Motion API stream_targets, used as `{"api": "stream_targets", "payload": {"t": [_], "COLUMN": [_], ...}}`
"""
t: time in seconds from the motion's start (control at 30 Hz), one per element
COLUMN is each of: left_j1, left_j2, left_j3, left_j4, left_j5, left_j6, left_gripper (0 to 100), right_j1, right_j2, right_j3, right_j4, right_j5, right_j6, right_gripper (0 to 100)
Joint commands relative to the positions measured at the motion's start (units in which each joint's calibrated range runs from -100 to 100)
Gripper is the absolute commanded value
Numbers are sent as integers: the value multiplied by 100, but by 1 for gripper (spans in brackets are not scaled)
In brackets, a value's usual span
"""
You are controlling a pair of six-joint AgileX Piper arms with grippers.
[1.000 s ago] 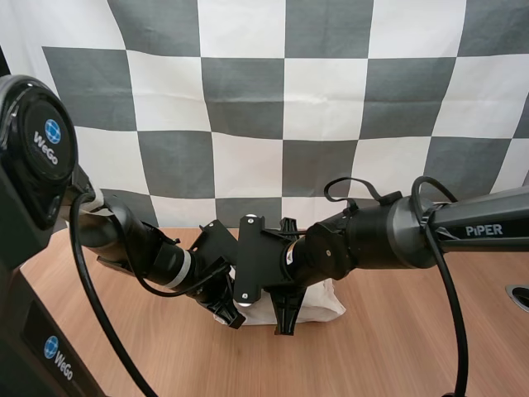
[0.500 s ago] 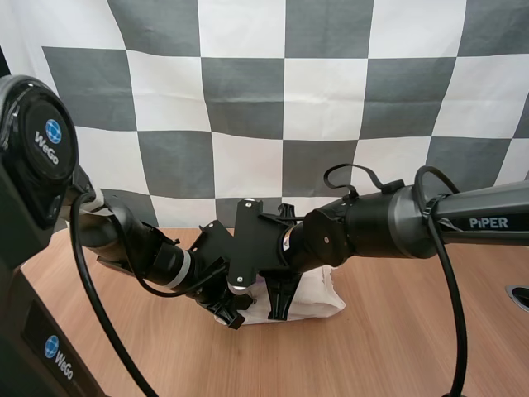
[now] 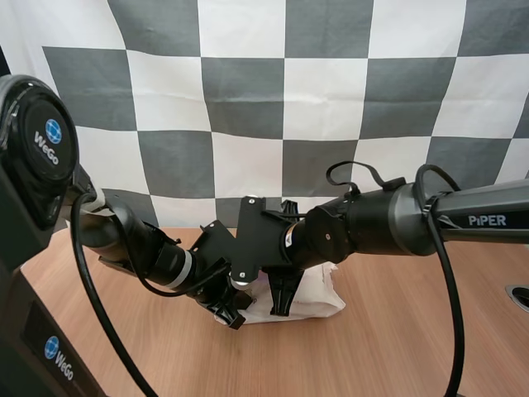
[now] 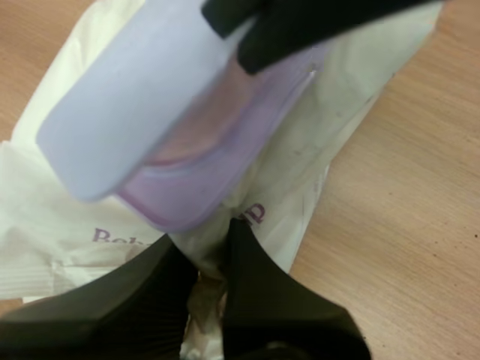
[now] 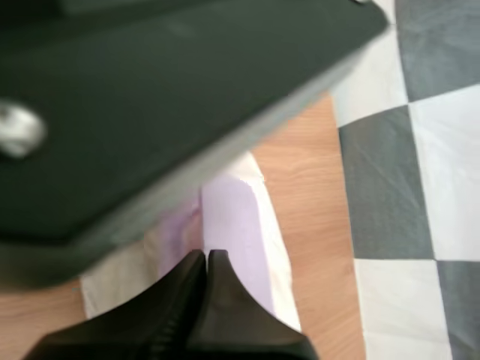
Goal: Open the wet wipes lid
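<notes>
Looking down on a light wooden table (image 3: 413, 356). At 9 o'clock, the left arm (image 3: 124, 244), rising from a big black base (image 3: 29, 190) lettered "WeGo" (image 3: 51, 136) in white beside a blue globe badge, with the same lettering again lower down. From 3 o'clock, reaching inward, the right arm (image 3: 388, 227), marked "PiPER" (image 3: 489, 221) in white on its grey sleeve. Near mid-table, under both wrists, a white wet wipes pack (image 3: 322, 299). On top of the pack, tilted up off a purple rim (image 4: 180, 206), the pale lilac lid (image 4: 142, 112). Clamped narrow on the pack's crinkled near edge: the left gripper (image 4: 208, 251). Just over the lid, holding nothing, with barely a slit between the tips: the right gripper (image 5: 207, 256). Just beside the left tips, purple print (image 4: 112, 238) on the wrapper, starting "Bo", the rest hidden.
</notes>
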Motion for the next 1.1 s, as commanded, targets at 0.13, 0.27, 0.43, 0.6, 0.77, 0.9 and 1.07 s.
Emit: {"api": "stream_targets", "payload": {"t": [0.13, 0.27, 0.43, 0.6, 0.77, 0.9, 1.07], "left_j1": [1, 1, 1, 1, 1, 1, 1], "left_j2": [2, 2, 2, 2, 2, 2, 2], "left_j3": [-3, -3, -3, -3, -3, -3, -3], "left_j4": [-5, -5, -5, 7, 29, 85, 100], "left_j5": [-10, -10, 82, 184, 203, 217, 217], "left_j6": [-30, -30, -30, -30, -87, -108, -118], "left_gripper": [0, 0, 0, 0, 0, 0, 0], "right_j1": [-201, -201, -201, -201, -216, -334, -366], "right_j2": [2, 2, 15, 15, 28, 192, 413], "right_j3": [-248, -313, -311, -311, -355, -592, -744], "right_j4": [-7, -7, -7, -7, -7, 5, 5], "right_j5": [42, 110, -167, -494, -627, -604, -555], "right_j6": [4, 4, 4, 4, 4, 12, 23], "right_gripper": [0, 0, 0, 0, 0, 0, 0]}}
